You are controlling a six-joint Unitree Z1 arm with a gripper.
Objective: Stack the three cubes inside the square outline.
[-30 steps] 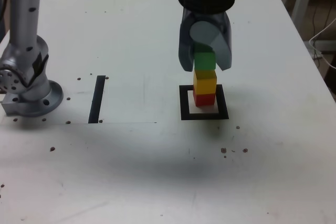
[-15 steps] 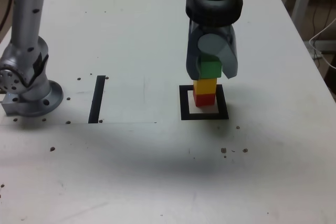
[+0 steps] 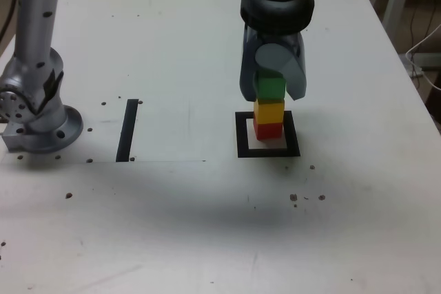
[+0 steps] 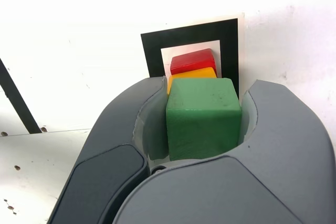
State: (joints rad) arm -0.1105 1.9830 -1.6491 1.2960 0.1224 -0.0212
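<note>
Pale tabletop (image 3: 158, 232); end effector (image 4: 202, 116) grips green cube (image 4: 203, 121) by opposite sides, likely light, stiff, sturdy.

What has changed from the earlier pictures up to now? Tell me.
The end effector first moved down and toward the exterior view's right with the green cube, then slightly back up and left. It now has that cube over the yellow cube, still between its fingers. The red cube and yellow cube stayed stacked inside the square outline. Nothing was visibly let go.
</note>
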